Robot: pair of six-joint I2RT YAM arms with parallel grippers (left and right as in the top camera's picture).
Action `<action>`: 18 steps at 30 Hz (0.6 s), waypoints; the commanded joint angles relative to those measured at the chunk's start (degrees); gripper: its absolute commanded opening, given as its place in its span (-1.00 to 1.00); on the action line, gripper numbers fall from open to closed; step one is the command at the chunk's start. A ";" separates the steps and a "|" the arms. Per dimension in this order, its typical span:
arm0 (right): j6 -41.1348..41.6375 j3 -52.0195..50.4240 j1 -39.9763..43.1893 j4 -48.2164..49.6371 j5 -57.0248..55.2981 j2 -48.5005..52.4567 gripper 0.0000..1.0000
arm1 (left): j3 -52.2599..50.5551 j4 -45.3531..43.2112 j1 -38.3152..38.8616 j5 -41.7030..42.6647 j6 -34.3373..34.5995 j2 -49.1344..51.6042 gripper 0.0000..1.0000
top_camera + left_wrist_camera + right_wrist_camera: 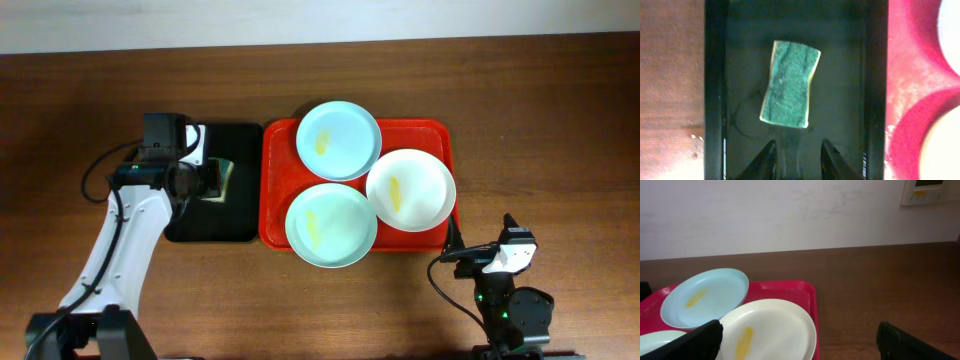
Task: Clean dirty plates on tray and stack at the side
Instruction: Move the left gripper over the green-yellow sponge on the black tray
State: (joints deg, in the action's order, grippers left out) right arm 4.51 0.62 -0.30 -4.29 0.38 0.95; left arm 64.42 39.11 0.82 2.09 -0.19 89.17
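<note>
a: why is the left hand (798, 150) over the black tray (715, 75) and not over the plates?

b: my guess is that the wiping needs the sponge (790, 84) first, and it lies in there. the hand hangs just short of it. its two fingers stand fairly close together, with only dark tray bottom showing in the gap. it has hold of nothing that i can see.

a: and the plates?

b: all three sit on the red tray (415, 135) in the middle of the desk (560, 100): a blue plate far (339, 140), a white plate right (411, 190), a blue plate near (331, 225). each has a yellow smear. none is stacked at the side yet.

a: the right hand (800, 332)?

b: spread wide and empty at the near right, well apart from the sponge. probably it's kept clear until a plate needs lifting.

a: what does each camera add?

b: the left wrist view gives the sponge whole: green face up, yellow beneath, lying askew, nipped in at the waist. from overhead the arm covers most of it. only overhead shows the near plate hanging over the tray's near rim. the right wrist view shows how wide that hand gapes.
</note>
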 commanded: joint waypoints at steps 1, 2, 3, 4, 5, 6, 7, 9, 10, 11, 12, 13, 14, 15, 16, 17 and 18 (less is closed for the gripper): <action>0.20 -0.31 -0.07 -0.24 0.48 -0.09 0.97 | 1.14 -2.36 -0.24 -1.09 -5.79 2.10 -0.38; 0.20 -0.31 -0.07 -0.24 0.48 -0.09 0.97 | 1.14 -2.75 -0.26 -1.14 -5.79 2.56 -0.37; 0.20 -0.31 -0.07 -0.24 0.48 -0.09 0.97 | 1.14 -3.13 -0.26 -1.73 -5.79 2.89 -0.40; 0.20 -0.31 -0.07 -0.24 0.48 -0.09 0.97 | 1.14 -3.34 -0.24 -2.71 -5.79 3.30 -0.48; 0.20 -0.31 -0.07 -0.24 0.48 -0.09 0.97 | 1.14 -3.48 -0.26 -3.43 -5.79 3.56 -0.57; 0.20 -0.31 -0.07 -0.24 0.48 -0.09 0.97 | 1.14 -3.56 -0.26 -3.63 -5.79 3.96 -0.63; 0.20 -0.31 -0.07 -0.24 0.48 -0.09 0.97 | 1.14 -3.67 -0.26 -3.61 -5.79 4.48 -0.67; 0.20 -0.31 -0.07 -0.24 0.48 -0.09 0.97 | 1.14 -3.98 -0.26 -3.58 -5.95 5.81 -0.69; 0.20 -0.31 -0.07 -0.24 0.50 -0.09 0.97 | 1.14 -4.20 -0.24 -3.61 -5.95 6.64 -0.68; 0.20 -0.31 -0.07 -0.24 0.48 -0.09 0.97 | 1.14 -4.22 -0.24 -3.58 -5.95 7.54 -0.56; 0.20 -0.31 -0.07 -0.24 0.48 -0.09 0.97 | 1.14 -4.22 -0.26 -3.61 -5.95 8.11 -0.49; 0.20 -0.31 -0.07 -0.24 0.48 -0.09 0.97 | 1.14 -4.44 -0.26 -3.58 -5.95 8.41 -0.46; 0.20 -0.31 -0.07 -0.24 0.48 -0.09 0.97 | 1.14 -5.18 -0.24 -3.58 -5.95 8.48 -0.45; 0.20 -0.31 -0.07 -0.24 0.48 -0.09 0.97 | 1.14 -6.08 -0.26 -3.58 -5.95 8.48 -0.45; 0.20 -0.31 -0.07 -0.24 0.50 -0.09 0.98 | 1.14 -7.04 -0.24 -3.58 -5.95 8.52 -0.46; 0.20 -0.31 -0.07 -0.24 0.48 -0.09 0.98 | 1.14 -7.85 -0.24 -3.50 -5.95 8.74 -0.46; 0.20 -0.31 -0.07 -0.24 0.48 -0.09 0.97 | 1.14 -8.15 -0.24 -3.39 -5.95 8.94 -0.47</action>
State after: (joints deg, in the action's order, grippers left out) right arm 4.51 0.62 -0.30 -4.29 0.36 0.95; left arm 64.42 32.47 0.82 -0.95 -5.19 97.41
